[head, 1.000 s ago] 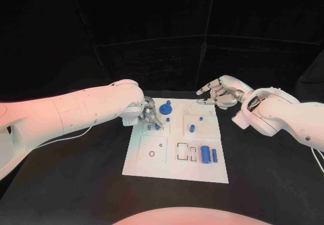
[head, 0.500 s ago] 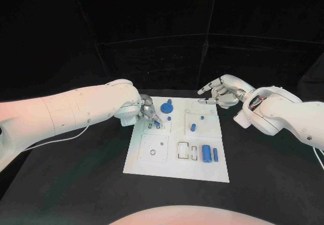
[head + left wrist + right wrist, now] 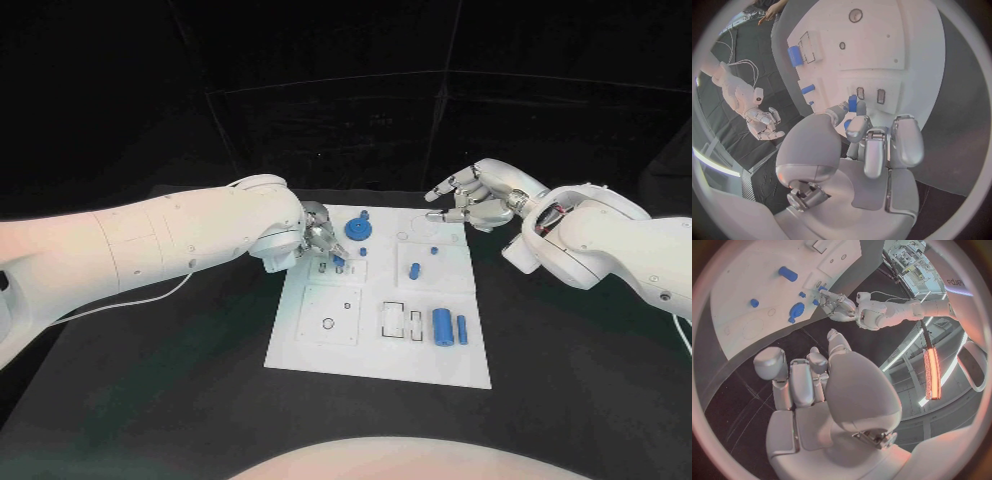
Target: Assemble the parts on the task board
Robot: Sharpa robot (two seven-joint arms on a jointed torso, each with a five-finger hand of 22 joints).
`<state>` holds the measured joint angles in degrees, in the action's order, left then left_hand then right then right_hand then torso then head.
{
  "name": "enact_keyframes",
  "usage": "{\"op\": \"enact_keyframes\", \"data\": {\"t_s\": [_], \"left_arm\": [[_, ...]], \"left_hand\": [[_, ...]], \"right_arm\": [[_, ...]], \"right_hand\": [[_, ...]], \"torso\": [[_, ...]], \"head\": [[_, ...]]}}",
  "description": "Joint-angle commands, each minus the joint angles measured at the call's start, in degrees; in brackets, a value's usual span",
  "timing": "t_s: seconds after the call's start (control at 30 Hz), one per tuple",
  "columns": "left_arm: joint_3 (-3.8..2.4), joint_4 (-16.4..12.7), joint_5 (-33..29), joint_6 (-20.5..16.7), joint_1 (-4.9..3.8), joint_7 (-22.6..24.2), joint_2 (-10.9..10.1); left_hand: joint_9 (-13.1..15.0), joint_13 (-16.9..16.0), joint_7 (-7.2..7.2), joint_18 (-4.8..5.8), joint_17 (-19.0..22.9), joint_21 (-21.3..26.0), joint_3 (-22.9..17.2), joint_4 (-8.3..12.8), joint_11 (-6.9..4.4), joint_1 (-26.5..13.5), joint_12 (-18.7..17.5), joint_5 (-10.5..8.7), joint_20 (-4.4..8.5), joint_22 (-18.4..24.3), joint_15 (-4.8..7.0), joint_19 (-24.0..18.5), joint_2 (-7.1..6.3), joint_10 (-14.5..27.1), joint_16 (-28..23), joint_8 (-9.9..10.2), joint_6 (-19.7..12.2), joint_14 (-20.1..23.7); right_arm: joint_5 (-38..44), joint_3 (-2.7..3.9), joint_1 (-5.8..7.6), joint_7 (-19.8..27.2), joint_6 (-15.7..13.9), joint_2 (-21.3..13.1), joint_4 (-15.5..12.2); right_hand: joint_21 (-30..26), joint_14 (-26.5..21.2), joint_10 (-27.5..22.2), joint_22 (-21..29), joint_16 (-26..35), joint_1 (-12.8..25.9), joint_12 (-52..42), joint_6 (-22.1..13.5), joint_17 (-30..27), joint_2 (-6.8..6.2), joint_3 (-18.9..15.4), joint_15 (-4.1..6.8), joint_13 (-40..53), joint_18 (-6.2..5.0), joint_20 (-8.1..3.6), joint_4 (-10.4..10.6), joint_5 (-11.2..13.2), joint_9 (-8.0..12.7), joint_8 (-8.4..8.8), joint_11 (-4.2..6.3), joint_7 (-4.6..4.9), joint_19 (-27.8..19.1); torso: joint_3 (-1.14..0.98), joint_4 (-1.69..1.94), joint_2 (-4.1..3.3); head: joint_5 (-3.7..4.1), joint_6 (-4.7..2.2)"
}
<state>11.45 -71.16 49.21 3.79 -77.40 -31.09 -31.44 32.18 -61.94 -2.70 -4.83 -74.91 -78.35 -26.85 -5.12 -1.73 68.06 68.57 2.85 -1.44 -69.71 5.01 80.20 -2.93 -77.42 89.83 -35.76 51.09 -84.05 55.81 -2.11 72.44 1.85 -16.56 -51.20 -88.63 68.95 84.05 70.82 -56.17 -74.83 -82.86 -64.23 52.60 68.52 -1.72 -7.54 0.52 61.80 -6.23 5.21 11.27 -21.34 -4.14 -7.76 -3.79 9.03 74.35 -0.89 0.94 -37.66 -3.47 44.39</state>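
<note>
- One small blue peg (image 3: 852, 103) is pinched in the fingers (image 3: 856, 126) of the left hand (image 3: 315, 240), right over the paired slots at the board's (image 3: 378, 362) upper-left area on the counter (image 3: 173, 380).
- Keep the peg upright and lower it straight; a tilt would likely jam it.
- The right hand (image 3: 476, 195) hovers past the board's far right corner, fingers loosely curled, grasping nothing.
- Since a second ago, the left hand has edged slightly toward the board's far end; the right hand has barely shifted.
</note>
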Motion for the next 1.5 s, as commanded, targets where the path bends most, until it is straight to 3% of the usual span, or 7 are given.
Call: {"op": "enact_keyframes", "data": {"t_s": [0.03, 0.43, 0.97, 1.5], "left_arm": [[-0.01, -0.1, 3.11, -1.62, 0.22, 0.44, 0.13], [0.0, 0.04, 5.04, 0.2, 0.83, -0.24, 0.24], [0.01, -0.18, 5.21, 3.02, 0.99, -1.01, 0.45], [0.01, -0.16, 5.22, 4.27, 1.03, -1.66, 0.68]], "left_hand": [[0.11, 0.03, 0.07, 0.56, -15.09, -0.19, -8.61, 8.1, 0.08, -0.25, 0.26, 0.03, 0.03, -0.05, -0.02, 0.54, 0.31, -0.37, 0.17, -0.19, 0.08, -5.95], [0.17, 0.01, 0.08, 0.56, -15.09, -0.18, -8.72, 8.12, 0.08, -0.37, 0.29, 0.02, 0.03, -0.03, -0.02, 0.53, 0.22, -0.39, 0.17, -0.23, 0.08, -5.95], [0.19, 0.07, 0.08, 0.54, -15.09, -0.13, -8.78, 8.14, 0.08, -0.4, 0.24, 0.02, 0.03, 0.06, -0.02, 0.49, 0.18, -0.36, 0.17, -0.25, 0.07, -5.95], [0.25, 0.24, 0.09, 0.51, -15.09, -0.04, -8.93, 8.17, 0.07, -0.49, 0.12, 0.01, 0.03, 0.19, -0.03, 0.42, 0.1, -0.28, 0.17, -0.29, 0.06, -5.95]], "right_arm": [[0.27, 0.03, 0.13, 0.14, 0.28, -0.01, -0.08], [0.27, 0.03, 0.13, 0.2, 0.26, -0.02, -0.05], [0.27, 0.03, 0.12, 0.32, 0.34, 0.23, 0.13], [0.27, 0.03, 0.12, 0.3, 0.38, 0.17, 0.21]], "right_hand": [[-0.51, 1.35, -0.02, 0.12, 0.31, 0.24, 0.26, -0.35, 0.03, 0.45, -0.54, 0.4, -0.11, -0.34, -0.1, 0.06, 1.69, 0.09, -0.46, 0.14, -0.27, 0.31], [-0.51, 1.35, -0.02, 0.12, 0.31, 0.24, 0.26, -0.35, 0.03, 0.45, -0.54, 0.4, -0.11, -0.34, -0.1, 0.06, 1.69, 0.09, -0.46, 0.14, -0.27, 0.31], [-0.54, 1.37, 0.01, 0.14, 0.31, 0.23, 0.21, -0.36, 0.08, 0.51, -0.56, 0.4, -0.08, -0.34, -0.1, 0.04, 1.89, 0.1, -0.49, 0.14, -0.27, 0.32], [-0.55, 1.38, 0.05, 0.14, 0.31, 0.21, 0.15, -0.36, 0.1, 0.56, -0.56, 0.4, -0.04, -0.34, -0.1, 0.03, 1.93, 0.1, -0.5, 0.14, -0.27, 0.34]], "torso": [[0.03, -0.06, -0.03], [0.02, -0.12, -0.08], [0.06, 0.05, -0.12], [0.05, -0.12, -0.11]], "head": [[-0.05, 0.03], [-0.18, 0.12], [-0.24, 0.24], [-0.65, 0.42]]}}
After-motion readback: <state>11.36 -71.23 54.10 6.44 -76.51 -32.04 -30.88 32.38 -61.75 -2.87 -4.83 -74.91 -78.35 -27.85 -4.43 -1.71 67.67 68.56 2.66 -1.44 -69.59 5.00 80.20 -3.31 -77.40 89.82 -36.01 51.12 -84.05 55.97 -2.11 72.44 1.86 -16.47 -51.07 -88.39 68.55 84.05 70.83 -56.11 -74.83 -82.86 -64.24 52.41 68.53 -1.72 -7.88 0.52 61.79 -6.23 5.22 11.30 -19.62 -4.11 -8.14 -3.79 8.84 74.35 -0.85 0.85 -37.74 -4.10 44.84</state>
